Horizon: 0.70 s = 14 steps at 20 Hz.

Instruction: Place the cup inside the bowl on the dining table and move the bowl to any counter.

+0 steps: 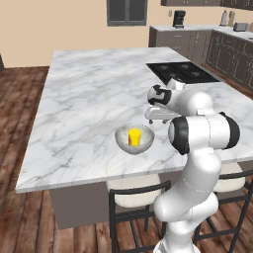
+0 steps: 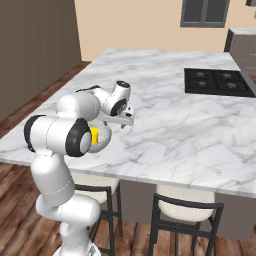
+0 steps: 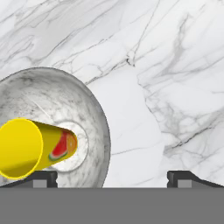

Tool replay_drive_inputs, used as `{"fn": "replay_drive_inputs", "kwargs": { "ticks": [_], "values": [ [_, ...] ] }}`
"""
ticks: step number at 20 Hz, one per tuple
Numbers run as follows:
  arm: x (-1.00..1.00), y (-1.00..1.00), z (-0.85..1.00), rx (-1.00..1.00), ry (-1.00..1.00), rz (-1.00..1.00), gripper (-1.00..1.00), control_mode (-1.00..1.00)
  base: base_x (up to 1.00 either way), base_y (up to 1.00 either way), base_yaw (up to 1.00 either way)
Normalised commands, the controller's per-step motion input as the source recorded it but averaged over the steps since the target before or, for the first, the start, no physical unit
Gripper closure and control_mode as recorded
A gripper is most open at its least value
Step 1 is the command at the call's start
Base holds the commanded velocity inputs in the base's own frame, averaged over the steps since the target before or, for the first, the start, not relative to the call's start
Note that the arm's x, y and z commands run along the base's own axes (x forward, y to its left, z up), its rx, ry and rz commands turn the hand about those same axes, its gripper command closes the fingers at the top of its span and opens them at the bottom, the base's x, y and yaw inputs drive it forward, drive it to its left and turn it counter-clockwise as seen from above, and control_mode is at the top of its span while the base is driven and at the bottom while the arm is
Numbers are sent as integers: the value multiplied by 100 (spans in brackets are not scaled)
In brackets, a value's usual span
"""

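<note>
Sitting upright inside the bowl (image 1: 134, 140) on the table (image 1: 84, 104), the cup (image 1: 134, 137) is already placed. The gripper (image 3: 112, 177) is hovering with jaws apart and empty, just beside the bowl. In the hand view the bowl is lying at nine o'clock of the fingertips (image 3: 43, 177), its near rim closest.

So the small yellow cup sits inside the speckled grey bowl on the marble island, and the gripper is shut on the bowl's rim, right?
Not quite: the gripper is open, holding nothing, as the hand view shows. The small yellow cup does sit inside the speckled grey bowl on the marble island.
</note>
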Motion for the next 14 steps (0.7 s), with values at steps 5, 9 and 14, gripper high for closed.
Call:
{"fn": "replay_drive_inputs", "kwargs": {
  "ticks": [5,9,14],
  "values": [
    [0,-4,0,3,0,-14,-100,-100,0,0,0],
    [0,0,-2,6,0,-12,-100,-100,0,0,0],
    [0,0,-3,17,0,-7,-100,-100,0,0,0]
  ]
}}
